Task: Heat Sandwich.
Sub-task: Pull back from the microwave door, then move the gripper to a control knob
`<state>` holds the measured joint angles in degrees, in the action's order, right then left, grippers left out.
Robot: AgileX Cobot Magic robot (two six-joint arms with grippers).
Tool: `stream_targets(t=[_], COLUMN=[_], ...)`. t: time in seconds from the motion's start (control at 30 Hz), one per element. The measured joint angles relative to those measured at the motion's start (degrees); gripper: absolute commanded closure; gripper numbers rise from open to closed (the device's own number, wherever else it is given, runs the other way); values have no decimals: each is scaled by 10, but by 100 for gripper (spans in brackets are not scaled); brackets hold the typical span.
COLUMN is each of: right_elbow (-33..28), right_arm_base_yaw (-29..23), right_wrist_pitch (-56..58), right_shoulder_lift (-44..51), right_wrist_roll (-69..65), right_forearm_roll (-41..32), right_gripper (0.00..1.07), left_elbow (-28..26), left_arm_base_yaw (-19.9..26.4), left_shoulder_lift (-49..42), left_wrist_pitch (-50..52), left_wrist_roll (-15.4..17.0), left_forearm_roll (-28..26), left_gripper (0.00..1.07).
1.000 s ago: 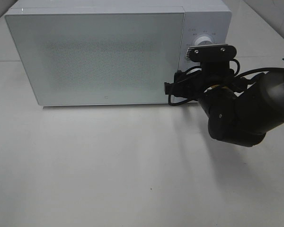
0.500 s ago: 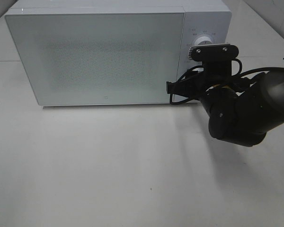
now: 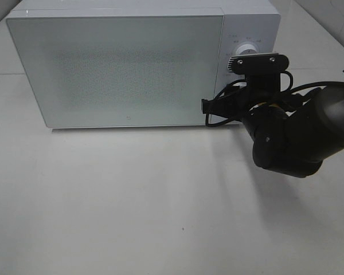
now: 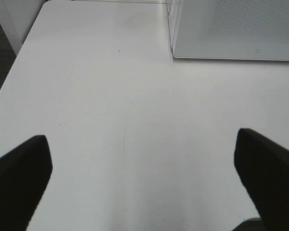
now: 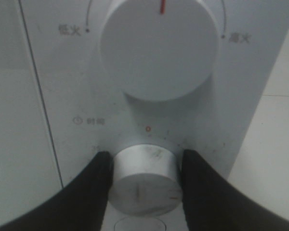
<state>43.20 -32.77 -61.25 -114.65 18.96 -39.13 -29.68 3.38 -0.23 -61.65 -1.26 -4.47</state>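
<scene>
A pale white surface (image 3: 132, 200) is seen, crossed by faint seam lines, and one white microwave (image 3: 120, 69) with its frosted door closed is set directly on it toward the back, a soft shadow being cast before it.

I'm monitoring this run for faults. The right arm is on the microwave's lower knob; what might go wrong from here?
The right jaws grip the smooth lower knob by its sides, so they may slip when turning. The upper knob sits close above and might get bumped.
</scene>
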Motion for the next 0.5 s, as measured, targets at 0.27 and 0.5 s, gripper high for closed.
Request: stream_targets(t=[0.27, 0.5], right_elbow=[0, -2], right_arm_base_yaw=[0, 0], right_wrist_pitch=[-1, -3], right_shoulder_lift=[0, 0], right_wrist_roll=[-103, -264], right_forearm_roll=[0, -1], right_gripper=[101, 101], left_elbow=[0, 0], left_arm_base_yaw=[0, 0], left_shoulder_lift=[0, 0], left_wrist_pitch=[0, 0], left_wrist_roll=[0, 0], left_forearm_roll=[0, 0], left_gripper=[9, 9])
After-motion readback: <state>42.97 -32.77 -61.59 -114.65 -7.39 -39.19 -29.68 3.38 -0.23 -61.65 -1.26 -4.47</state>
